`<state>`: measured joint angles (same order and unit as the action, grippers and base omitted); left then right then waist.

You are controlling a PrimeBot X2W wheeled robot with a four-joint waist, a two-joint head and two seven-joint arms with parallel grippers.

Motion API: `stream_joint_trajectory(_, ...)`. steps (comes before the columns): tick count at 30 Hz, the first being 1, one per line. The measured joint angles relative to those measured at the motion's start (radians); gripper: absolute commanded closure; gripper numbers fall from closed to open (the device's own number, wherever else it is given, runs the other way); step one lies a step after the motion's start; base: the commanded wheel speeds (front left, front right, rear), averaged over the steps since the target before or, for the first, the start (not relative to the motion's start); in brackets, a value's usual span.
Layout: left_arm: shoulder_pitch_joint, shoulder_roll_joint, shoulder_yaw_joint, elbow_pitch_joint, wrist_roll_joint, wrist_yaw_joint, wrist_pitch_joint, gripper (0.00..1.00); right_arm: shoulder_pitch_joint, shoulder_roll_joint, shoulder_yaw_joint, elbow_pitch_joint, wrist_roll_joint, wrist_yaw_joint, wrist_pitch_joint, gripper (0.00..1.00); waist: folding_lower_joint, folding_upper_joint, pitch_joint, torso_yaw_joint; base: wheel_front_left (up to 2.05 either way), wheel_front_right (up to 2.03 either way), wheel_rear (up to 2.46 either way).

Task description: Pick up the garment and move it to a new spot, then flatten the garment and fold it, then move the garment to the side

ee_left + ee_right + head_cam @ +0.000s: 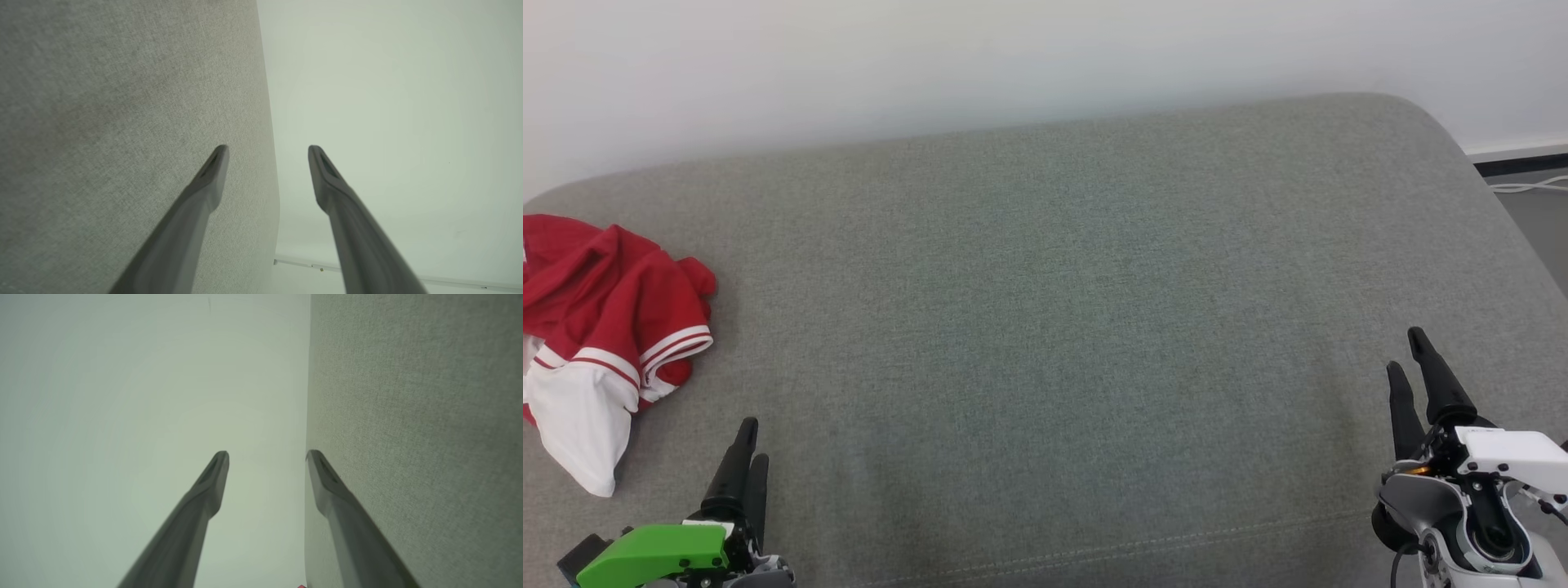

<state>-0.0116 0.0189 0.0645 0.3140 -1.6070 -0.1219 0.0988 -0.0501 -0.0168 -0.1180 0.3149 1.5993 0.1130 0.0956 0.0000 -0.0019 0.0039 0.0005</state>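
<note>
The garment (600, 327) is red with white sleeve ends and striped trim. It lies crumpled at the far left of the grey cushioned surface (1054, 327). My left gripper (752, 441) hovers at the lower left, just right of and nearer than the garment, apart from it. In the left wrist view its fingers (267, 148) stand apart with nothing between them. My right gripper (1409, 351) is at the lower right, far from the garment. The right wrist view shows that gripper (267, 453) open and empty.
A pale wall (931, 57) rises behind the grey surface. Past the surface's right edge there is floor with a dark baseboard and a white cable (1531, 186).
</note>
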Motion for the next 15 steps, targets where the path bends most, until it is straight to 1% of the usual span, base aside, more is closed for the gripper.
stream_joint_trajectory(7,0.002,0.0,-0.009,-0.009,0.004,0.0,-0.016,0.0,0.0,-0.001,0.026,-0.019,-0.019,0.0,-0.027,0.0,0.0,0.0,0.0,0.0,0.0,0.0,0.0)
stream_joint_trajectory(15,0.01,0.001,-0.034,-0.032,0.036,0.0,-0.047,0.0,0.003,-0.019,0.063,-0.038,-0.086,0.0,-0.06,0.0,0.0,0.0,0.0,0.001,0.0,0.0,0.0)
